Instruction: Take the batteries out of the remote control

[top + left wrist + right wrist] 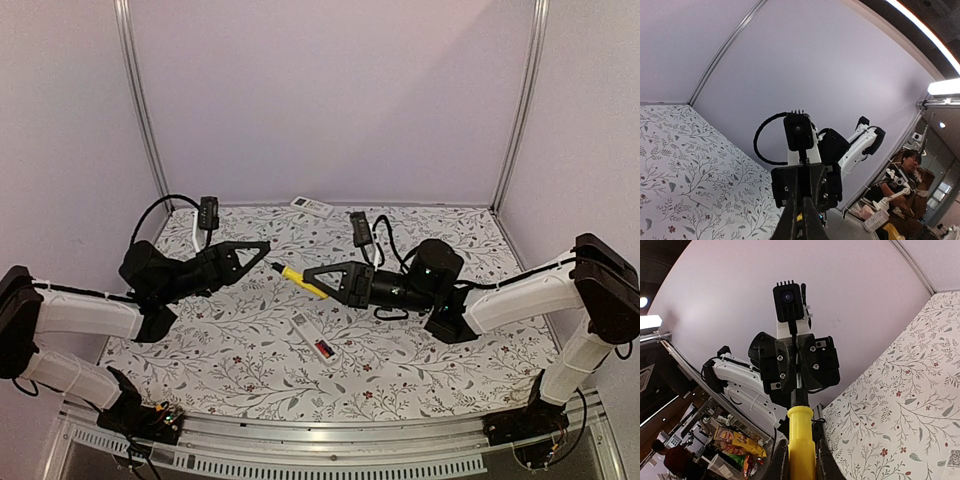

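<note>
Two grippers meet nose to nose above the floral table (pixel 440 350), apparently to pass a tool across. The right gripper (pixel 312 278) has its jaws clamped on the yellow-handled screwdriver (pixel 296 277), probably for prying. The left gripper (pixel 262 248) has its jaws together at the blade's end; whether it pinches the blade is hard to tell. The remote control (pixel 308 330) lies apart, below them, back up and compartment open. The batteries (pixel 324 348) show inside only as a reddish and a dark smudge.
</note>
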Controlling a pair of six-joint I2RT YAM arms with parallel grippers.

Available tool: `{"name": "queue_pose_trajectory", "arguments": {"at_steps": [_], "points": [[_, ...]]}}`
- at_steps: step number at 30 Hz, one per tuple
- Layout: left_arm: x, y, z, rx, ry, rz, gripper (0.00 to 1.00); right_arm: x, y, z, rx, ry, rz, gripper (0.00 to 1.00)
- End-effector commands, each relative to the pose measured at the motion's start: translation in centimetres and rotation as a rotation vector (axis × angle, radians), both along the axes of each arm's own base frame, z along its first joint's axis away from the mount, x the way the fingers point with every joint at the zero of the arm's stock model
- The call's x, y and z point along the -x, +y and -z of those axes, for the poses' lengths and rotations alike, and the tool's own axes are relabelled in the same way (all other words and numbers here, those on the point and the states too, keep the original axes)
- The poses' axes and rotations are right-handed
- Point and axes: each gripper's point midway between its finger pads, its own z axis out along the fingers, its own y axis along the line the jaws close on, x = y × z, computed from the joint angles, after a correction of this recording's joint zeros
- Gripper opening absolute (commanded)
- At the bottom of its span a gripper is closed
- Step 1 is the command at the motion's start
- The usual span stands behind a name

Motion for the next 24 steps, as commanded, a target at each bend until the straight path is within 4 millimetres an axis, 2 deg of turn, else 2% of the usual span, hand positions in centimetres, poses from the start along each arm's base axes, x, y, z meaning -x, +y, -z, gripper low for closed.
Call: {"name": "queue_pose_trajectory", "arguments": {"at_steps": [1, 2, 3, 5, 8, 11, 12, 15, 20, 24], "points": [[-0.2, -0.4, 1.3, -0.055, 0.021, -0.021, 0.18, -0.3, -0.6, 0.7, 0.002, 0.01, 0.046, 0.03], [-0.5, -0.4, 1.6, -0.075, 0.032, -0.029, 0.32, -0.6, -0.8, 0.9, 0.011, 0.017, 0.06, 0.0], [-0.8, -0.5, 2.1, -0.101, 0.044, -0.043, 0.54, -0.9, -1.0, 1.1, 0.021, 0.025, 0.076, 0.0], [-1.7, -0.5, 2.9, -0.163, 0.077, -0.078, 0.75, -1.7, -1.5, 1.9, 0.051, 0.055, 0.102, 0.0], [-2.9, 0.0, 3.8, -0.285, 0.094, -0.126, 0.9, -2.7, -2.3, 3.2, 0.132, 0.081, 0.162, 0.0], [-4.3, 1.1, 5.0, -0.408, 0.129, -0.156, 0.96, -3.6, -3.7, 3.5, 0.229, 0.07, 0.255, 0.0], [-5.1, 1.7, 5.5, -0.446, 0.146, -0.164, 0.97, -4.0, -4.5, 4.0, 0.272, 0.062, 0.297, 0.0], [-6.2, 2.0, 6.8, -0.549, 0.18, -0.126, 0.97, -4.7, -7.1, 3.6, 0.347, 0.047, 0.414, 0.0], [-7.0, 0.6, 9.3, -0.648, 0.244, -0.023, 0.97, -5.4, -11.1, 3.9, 0.473, 0.05, 0.564, 0.0], [-6.8, -0.8, 10.6, -0.657, 0.273, 0.049, 0.97, -5.0, -12.8, 3.9, 0.507, 0.057, 0.599, 0.0]]}}
